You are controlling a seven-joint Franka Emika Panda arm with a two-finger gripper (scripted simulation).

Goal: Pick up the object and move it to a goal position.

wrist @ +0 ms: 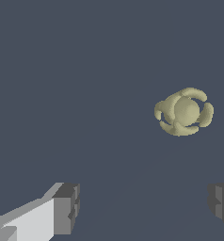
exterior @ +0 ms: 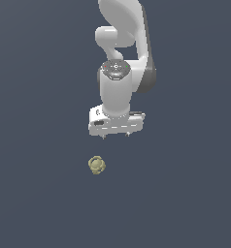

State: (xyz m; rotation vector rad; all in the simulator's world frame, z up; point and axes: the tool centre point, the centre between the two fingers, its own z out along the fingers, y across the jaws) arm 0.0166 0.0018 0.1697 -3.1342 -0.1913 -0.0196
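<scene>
The object (exterior: pixel 96 165) is a small, lumpy, pale yellow-olive ball with knobbly lobes, lying on the dark grey floor. It also shows in the wrist view (wrist: pixel 183 112). My white gripper (exterior: pixel 116 136) hangs above the floor, a little toward the exterior view's right of the object and apart from it. Only its short fingertips (exterior: pixel 104 137) show under the hand in the exterior view. In the wrist view the gripper (wrist: pixel 144 205) is open and empty, its two dark pads (wrist: pixel 67 208) standing far apart. The object lies outside the gap between the pads.
The white arm (exterior: pixel 122 53) rises behind the gripper toward the top of the exterior view. A plain dark grey floor (exterior: pixel 185 193) surrounds the object.
</scene>
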